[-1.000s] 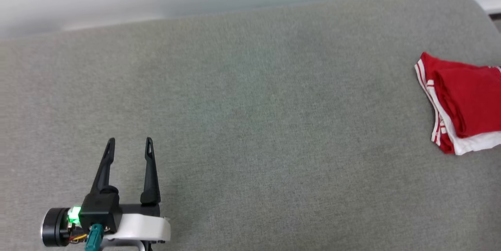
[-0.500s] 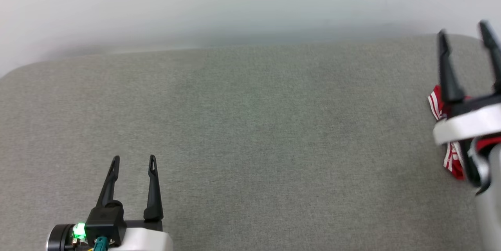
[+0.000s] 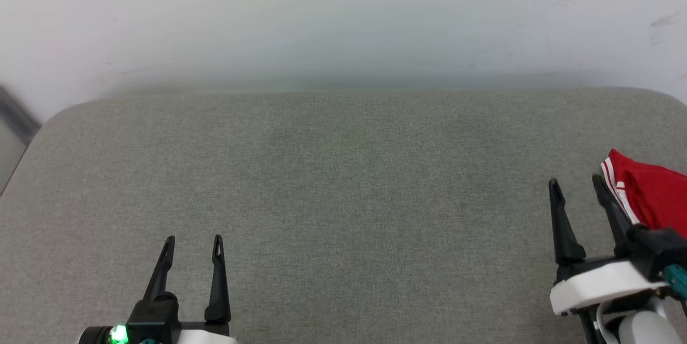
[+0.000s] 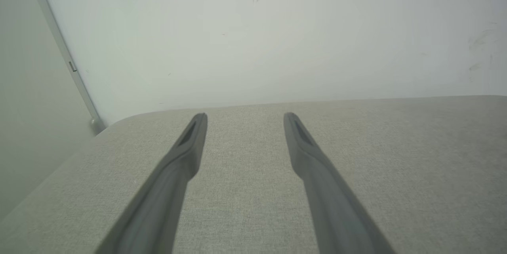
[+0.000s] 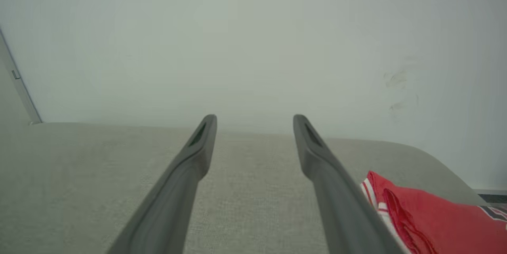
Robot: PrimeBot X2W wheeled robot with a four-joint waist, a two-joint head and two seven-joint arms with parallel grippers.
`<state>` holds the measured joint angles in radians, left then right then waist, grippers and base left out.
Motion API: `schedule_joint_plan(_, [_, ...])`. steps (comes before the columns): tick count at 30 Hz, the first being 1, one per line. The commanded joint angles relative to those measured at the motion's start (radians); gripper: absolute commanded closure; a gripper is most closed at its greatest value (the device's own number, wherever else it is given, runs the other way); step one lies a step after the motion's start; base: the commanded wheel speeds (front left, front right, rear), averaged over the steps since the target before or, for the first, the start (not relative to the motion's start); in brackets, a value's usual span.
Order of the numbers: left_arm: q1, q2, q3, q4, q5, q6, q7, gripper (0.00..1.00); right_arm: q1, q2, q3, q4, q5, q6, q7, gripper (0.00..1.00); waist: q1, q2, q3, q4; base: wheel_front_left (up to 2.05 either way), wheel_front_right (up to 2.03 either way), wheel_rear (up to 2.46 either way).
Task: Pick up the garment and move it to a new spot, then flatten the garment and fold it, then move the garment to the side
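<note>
- We see our left gripper (image 3: pixel 194 238) at the lower left of the head view, over a grey fabric surface (image 3: pixel 343 183). Its two dark fingers are spread, and grey cloth shows through the gap.
- Our right gripper (image 3: pixel 575 180) is at the lower right, its fingers spread the same way, with the surface showing between them.
- The shirt (image 3: pixel 652 194) lies in a folded bundle at the far right of the surface, cut off by the picture's edge.
- Its striped edge is just beside the right gripper's outer finger. We cannot tell whether they touch.
- In the right wrist view the shirt lies to the right of the fingers. It is red with white and red trim, and a black-and-white mark shows at the edge.
- A pale wall (image 3: pixel 343 22) rises behind the surface, with faint scuffs toward the right.
</note>
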<state>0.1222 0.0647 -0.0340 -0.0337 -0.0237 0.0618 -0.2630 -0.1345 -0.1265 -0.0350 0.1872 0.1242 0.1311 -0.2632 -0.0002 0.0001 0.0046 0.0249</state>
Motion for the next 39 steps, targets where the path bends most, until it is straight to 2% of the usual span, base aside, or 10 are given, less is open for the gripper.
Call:
schedule_joint_plan(1, [0.013, -0.001, -0.003, 0.003, -0.005, -0.003, -0.002, 0.00, 0.035, 0.014, -0.008, -0.008, 0.006, -0.001, -0.002, 0.00, 0.0002, -0.0001, -0.005, 0.002, 0.00, 0.00, 0.00])
schedule_joint_plan(9, [0.027, -0.003, 0.002, 0.017, -0.009, -0.016, -0.002, 0.00, 0.160, 0.053, 0.002, -0.052, -0.017, -0.001, -0.002, 0.00, 0.0002, -0.0001, -0.023, -0.003, 0.00, 0.00, 0.00])
schedule_joint_plan(22, [0.050, -0.009, 0.010, 0.029, -0.028, -0.045, -0.002, 0.00, 0.280, 0.077, -0.023, -0.164, -0.020, -0.001, -0.002, 0.00, 0.0002, -0.0001, -0.039, -0.003, 0.00, 0.00, 0.00])
schedule_joint_plan(39, [0.056, -0.014, 0.027, 0.029, -0.036, -0.065, -0.002, 0.00, 0.293, 0.079, -0.021, -0.172, 0.009, -0.001, -0.002, 0.00, 0.0002, -0.0001, -0.049, -0.009, 0.00, 0.00, 0.00])
